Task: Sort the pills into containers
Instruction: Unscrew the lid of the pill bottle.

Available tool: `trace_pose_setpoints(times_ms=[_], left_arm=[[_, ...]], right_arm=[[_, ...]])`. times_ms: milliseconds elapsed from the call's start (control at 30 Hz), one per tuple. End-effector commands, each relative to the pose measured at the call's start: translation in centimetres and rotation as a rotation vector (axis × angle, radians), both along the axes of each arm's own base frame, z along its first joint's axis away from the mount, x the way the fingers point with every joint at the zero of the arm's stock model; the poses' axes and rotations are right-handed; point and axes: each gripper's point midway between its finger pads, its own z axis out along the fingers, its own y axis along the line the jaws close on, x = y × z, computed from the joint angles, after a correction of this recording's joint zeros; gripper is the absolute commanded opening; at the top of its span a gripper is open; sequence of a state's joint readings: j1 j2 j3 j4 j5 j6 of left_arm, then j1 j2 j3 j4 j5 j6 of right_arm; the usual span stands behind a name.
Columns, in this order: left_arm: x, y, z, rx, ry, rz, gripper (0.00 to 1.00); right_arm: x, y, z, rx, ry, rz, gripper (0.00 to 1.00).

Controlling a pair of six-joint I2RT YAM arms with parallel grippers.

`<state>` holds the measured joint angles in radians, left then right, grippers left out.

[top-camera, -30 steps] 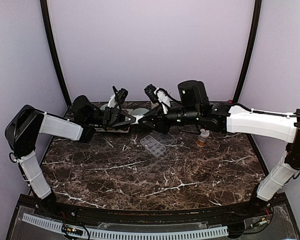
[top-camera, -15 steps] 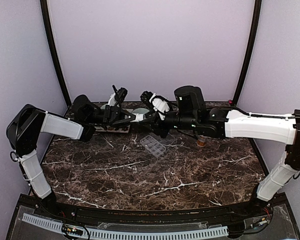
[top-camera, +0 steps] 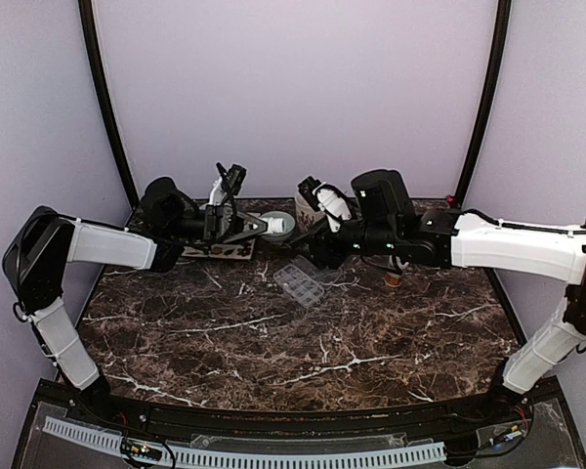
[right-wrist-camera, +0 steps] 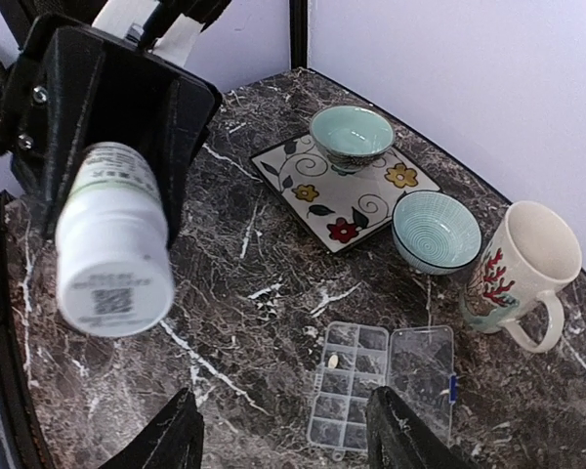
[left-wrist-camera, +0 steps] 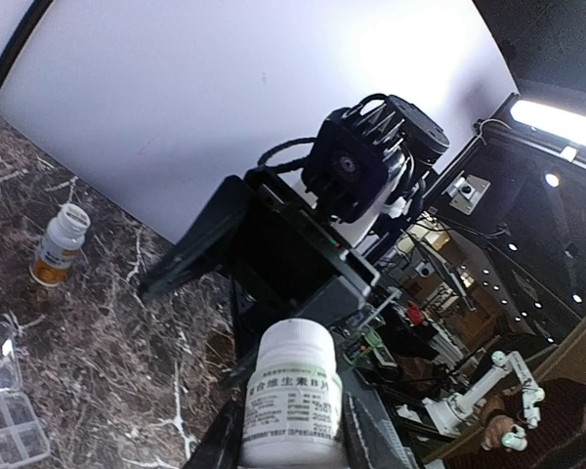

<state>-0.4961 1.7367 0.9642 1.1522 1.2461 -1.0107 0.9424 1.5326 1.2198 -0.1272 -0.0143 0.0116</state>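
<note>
My left gripper (left-wrist-camera: 291,435) is shut on a white pill bottle (left-wrist-camera: 291,396) with a printed label and its white cap on. It holds the bottle in the air over the back of the table (top-camera: 273,332). The top view shows that bottle (top-camera: 275,227) just left of my right gripper (top-camera: 313,246). My right gripper (right-wrist-camera: 288,435) stands open with nothing between its fingers, and the bottle (right-wrist-camera: 112,239) hangs ahead of it to the left. The clear organiser box (right-wrist-camera: 381,386) lies open below, one pale pill (right-wrist-camera: 333,361) in a compartment. From above, the organiser (top-camera: 300,283) sits mid-table.
An amber bottle (top-camera: 395,277) with a white cap stands right of the organiser. At the back are a flowered tile (right-wrist-camera: 342,191) carrying a pale green bowl (right-wrist-camera: 352,132), a second bowl (right-wrist-camera: 437,230) and a patterned mug (right-wrist-camera: 527,269). The back wall is close.
My right gripper has opened and drawn back to the right, away from the white bottle. My left gripper still holds the bottle and has kept it at about the same height.
</note>
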Motion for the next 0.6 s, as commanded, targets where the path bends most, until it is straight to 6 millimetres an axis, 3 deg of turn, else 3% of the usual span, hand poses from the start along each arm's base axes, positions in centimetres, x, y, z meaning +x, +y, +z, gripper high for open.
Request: trace_pose_setpoints(times_ms=[0,233,567], left_arm=[[0.7,0.4,1.6,-0.004,-0.160,0.127,0.00],[1.4,0.8,1.2,0.009,-0.235,0.221,0.00],[0.9,0.8,0.4,0.013,-0.237,0.192,0.00]], right_arm=[[-1.6,-0.2,2.9,0.205,0.156,-0.033,0.58],[-1.4,-1.1,4.9,0.524,0.488,-0.082,0.53],[-1.6,1.0,7.0,0.736,0.782,0.044,0.51]])
